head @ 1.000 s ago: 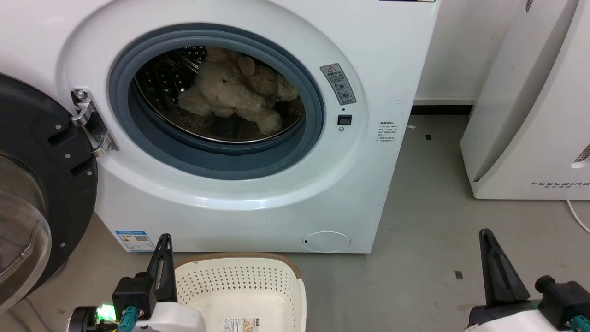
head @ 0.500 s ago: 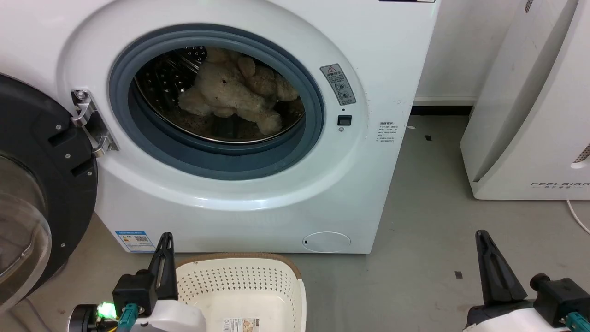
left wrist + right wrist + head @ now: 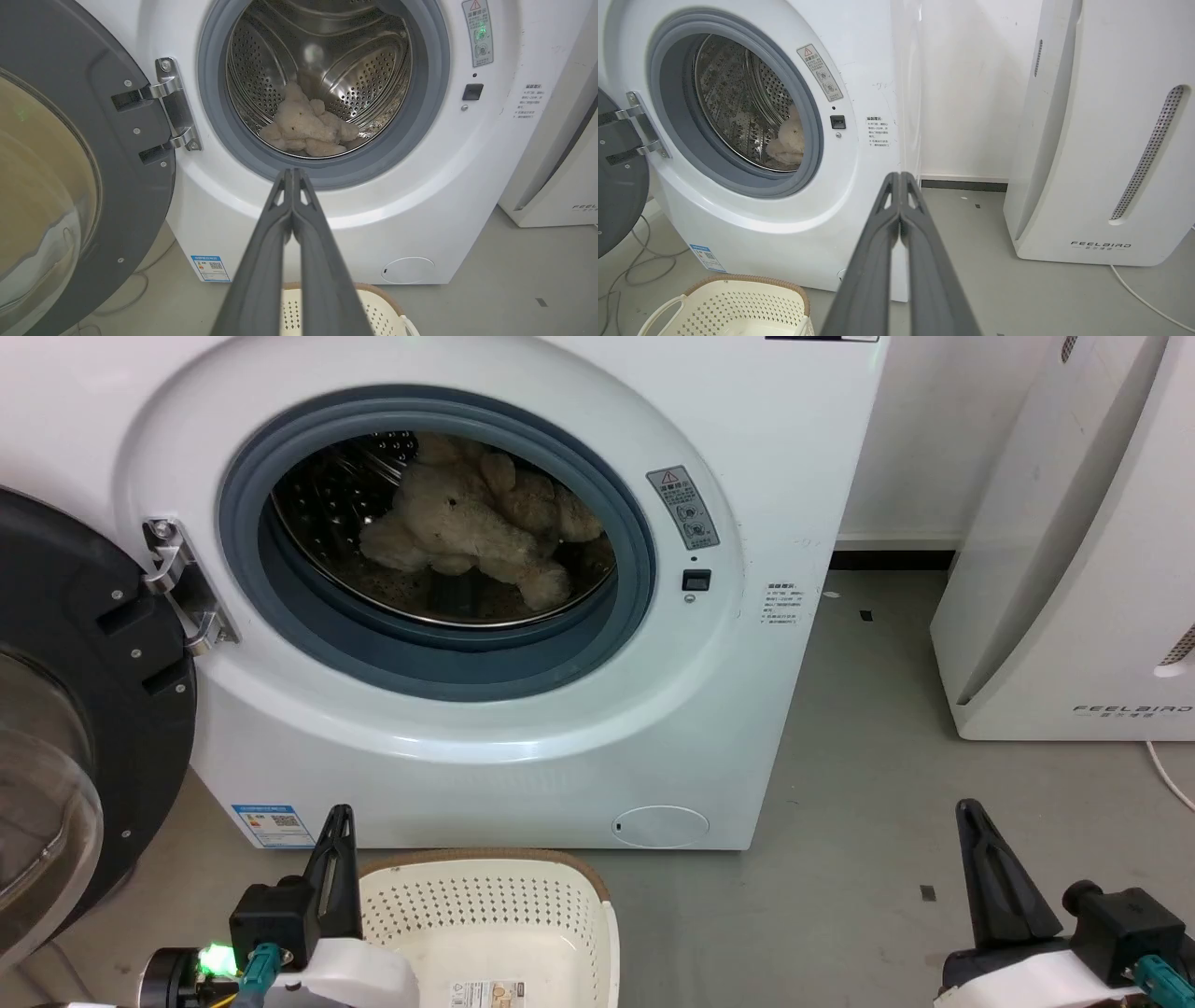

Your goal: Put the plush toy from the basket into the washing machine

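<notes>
The beige plush toy (image 3: 476, 527) lies inside the steel drum of the white washing machine (image 3: 485, 737), whose dark door (image 3: 65, 709) hangs wide to the left. It rests on the drum floor, seen as the plush toy (image 3: 306, 128) and the plush toy (image 3: 787, 142) in the wrist views. The cream basket (image 3: 495, 915) stands on the floor before the machine with nothing but a sticker inside. My left gripper (image 3: 338, 817) is shut and holds nothing, just left of the basket. My right gripper (image 3: 966, 810) is shut too, low on the right over bare floor.
A white slanted FEELBIRD appliance (image 3: 1074, 569) stands at the right against the wall, with a white cable (image 3: 1172, 775) on the floor beside it. Grey floor (image 3: 868, 775) lies between it and the washer. Cables (image 3: 630, 266) trail under the door.
My right gripper has drifted slightly left in the head view. The left gripper, toy and basket have stayed put.
</notes>
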Robot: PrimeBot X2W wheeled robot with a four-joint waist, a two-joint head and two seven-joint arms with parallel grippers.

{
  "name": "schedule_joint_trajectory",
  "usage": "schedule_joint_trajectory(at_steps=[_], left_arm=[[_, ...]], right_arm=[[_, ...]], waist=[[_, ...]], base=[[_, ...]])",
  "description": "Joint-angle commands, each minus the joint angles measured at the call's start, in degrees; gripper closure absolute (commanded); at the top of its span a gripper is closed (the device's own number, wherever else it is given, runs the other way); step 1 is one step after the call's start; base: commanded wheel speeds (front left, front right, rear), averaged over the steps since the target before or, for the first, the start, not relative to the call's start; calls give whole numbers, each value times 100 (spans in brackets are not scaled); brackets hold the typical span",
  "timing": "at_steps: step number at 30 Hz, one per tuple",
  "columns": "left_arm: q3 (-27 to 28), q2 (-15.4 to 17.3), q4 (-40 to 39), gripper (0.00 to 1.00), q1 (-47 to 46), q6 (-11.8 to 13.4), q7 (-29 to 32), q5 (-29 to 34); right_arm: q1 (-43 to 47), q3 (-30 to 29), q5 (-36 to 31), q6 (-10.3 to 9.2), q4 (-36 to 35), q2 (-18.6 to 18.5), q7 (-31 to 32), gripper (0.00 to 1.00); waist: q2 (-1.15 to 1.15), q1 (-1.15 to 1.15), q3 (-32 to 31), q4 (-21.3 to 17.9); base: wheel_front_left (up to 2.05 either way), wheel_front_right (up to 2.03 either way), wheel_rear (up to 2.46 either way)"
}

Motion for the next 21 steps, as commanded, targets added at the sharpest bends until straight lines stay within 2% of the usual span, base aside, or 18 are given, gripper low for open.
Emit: schedule_joint_trajectory(at_steps=[1,21], left_arm=[[24,-27,-54,100,-6,-43,33,51],[39,-49,-184,100,-9,-131,266,78]], right_arm=[[-82,15,-35,-2,14,-1,35,100],[-150,47,-181,-2,21,-1,269,100]], waist=[[0,0,-1,-2],[0,0,-11,-20]], base=[[0,0,0],[0,0,0]])
